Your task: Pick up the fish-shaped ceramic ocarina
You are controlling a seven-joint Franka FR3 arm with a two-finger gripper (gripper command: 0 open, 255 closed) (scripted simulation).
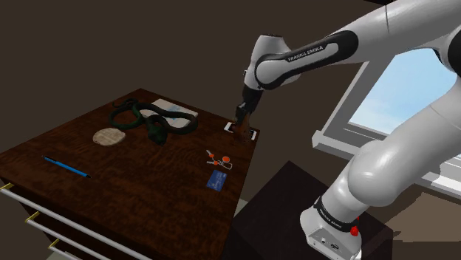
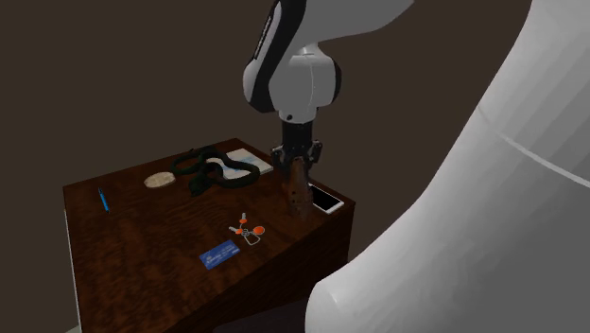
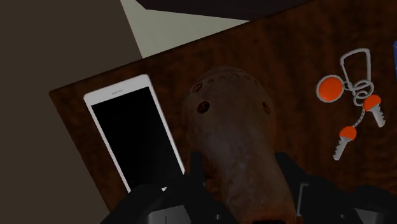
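Brown fish-shaped ocarina [image 3: 229, 114] hangs upright, pinched at its upper end by the black gripper [image 3: 240, 175] fingers, over the dark wood table [image 2: 142, 236] near its edge. Second exterior view: phone [image 2: 326, 200] at its 4 o'clock, orange keys [image 2: 248, 230] at 8 o'clock. Table contact unclear.

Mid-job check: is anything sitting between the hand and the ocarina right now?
Nothing visible. The hand is shut on the brown ocarina, which points down toward the table beside the white phone.
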